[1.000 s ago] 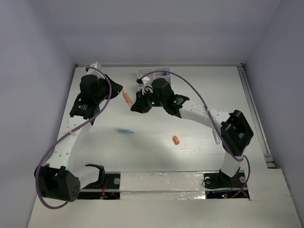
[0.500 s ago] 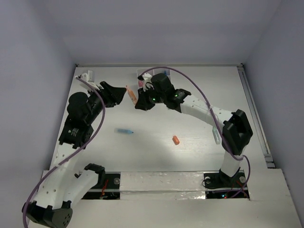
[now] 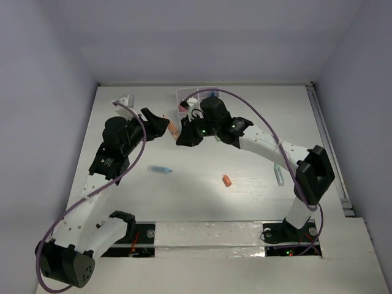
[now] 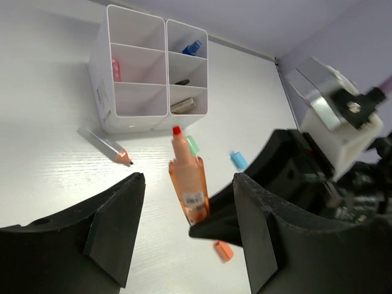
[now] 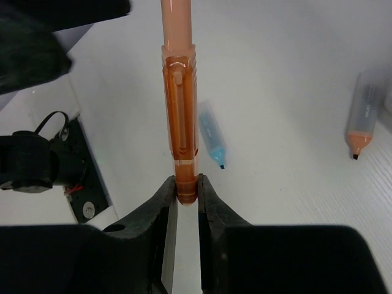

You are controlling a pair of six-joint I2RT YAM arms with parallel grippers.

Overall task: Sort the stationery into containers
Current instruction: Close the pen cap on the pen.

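Holding the orange marker [image 5: 179,110] by its very end, the right gripper [image 5: 187,187] was clamped tight on it, off the table and near the box [image 4: 98,73]. The left gripper [image 4: 187,180] stood partly open, a finger either side of the marker, gripping nothing. Probably a handover or drop-off. The grip looked thin, so go slow, dodge the left fingers and aim for a free compartment. The marker was long and slim, with a side clip and a red tip.
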